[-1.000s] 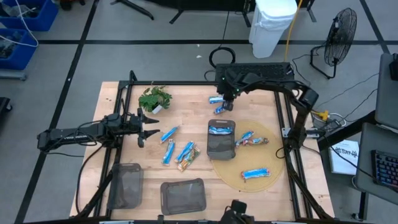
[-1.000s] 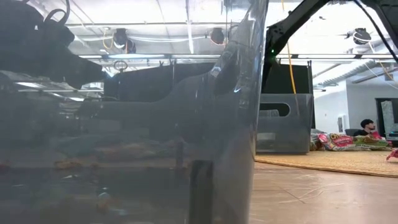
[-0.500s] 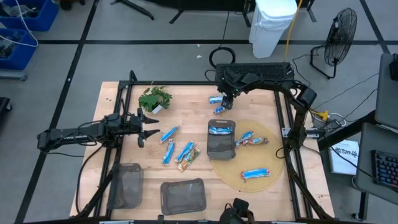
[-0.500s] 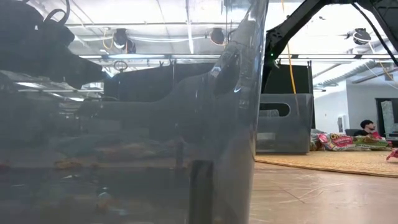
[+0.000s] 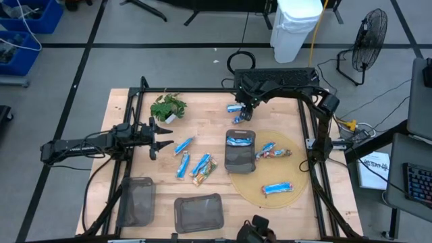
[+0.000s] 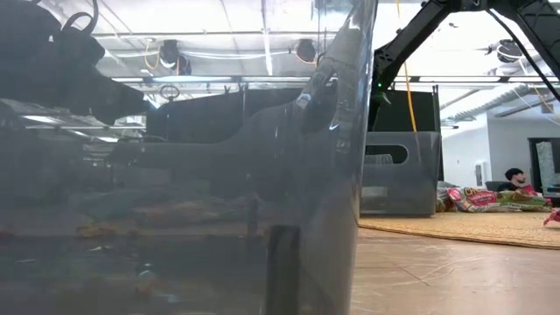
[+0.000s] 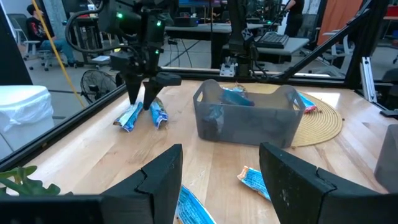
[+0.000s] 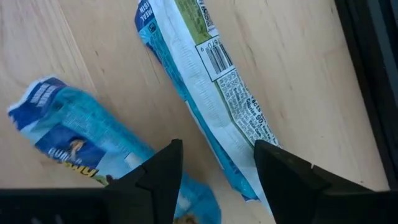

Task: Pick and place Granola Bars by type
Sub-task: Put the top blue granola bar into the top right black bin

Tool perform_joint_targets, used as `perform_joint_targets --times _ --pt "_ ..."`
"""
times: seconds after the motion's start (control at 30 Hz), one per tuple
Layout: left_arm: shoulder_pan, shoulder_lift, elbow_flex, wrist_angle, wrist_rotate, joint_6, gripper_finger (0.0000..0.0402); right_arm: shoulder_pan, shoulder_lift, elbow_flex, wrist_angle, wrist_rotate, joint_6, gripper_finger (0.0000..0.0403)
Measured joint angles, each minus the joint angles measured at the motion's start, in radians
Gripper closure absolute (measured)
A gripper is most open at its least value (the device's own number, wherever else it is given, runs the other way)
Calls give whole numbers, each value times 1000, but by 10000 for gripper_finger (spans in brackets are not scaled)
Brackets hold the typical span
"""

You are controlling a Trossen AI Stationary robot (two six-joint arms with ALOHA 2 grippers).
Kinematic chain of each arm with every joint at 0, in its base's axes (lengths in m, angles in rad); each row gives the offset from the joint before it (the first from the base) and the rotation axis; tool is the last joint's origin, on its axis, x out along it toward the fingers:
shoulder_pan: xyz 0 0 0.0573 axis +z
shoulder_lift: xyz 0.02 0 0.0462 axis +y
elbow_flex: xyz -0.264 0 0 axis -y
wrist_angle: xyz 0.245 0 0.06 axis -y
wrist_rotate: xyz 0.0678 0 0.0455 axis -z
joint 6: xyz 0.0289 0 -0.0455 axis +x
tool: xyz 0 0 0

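Two shiny blue-and-white Granola Bars (image 8: pixel 205 93) are seen beneath the right pincer (image 5: pixel 244 111), spread apart, empty; bare bench (image 5: pixel 202 111) lies left.

Ten granola bars (image 5: pixel 182 146); three plastic trays (image 5: pixel 239 150); one plant sprig (image 5: pixel 167 106); one woven mat (image 5: pixel 291 172).

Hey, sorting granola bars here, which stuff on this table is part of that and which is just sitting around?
Part of the job:
- granola bars
- plastic trays
- right gripper, open over two bars
- left gripper, open, waiting

Just lying about:
- plant sprig
- round woven mat
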Motion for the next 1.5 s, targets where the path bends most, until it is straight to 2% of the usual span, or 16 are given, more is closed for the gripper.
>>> perform_joint_targets --times 0.77,0.9,1.17,1.5 --pt "0 0 0 0 0 0 186 -34 50 1 10 -24 44 235" --pt "0 0 0 0 0 0 186 -34 47 0 19 -23 45 268" --pt "0 0 0 0 0 0 186 -34 47 0 26 -24 40 387" --pt "0 0 0 0 0 0 186 -32 46 -1 47 -26 20 397"
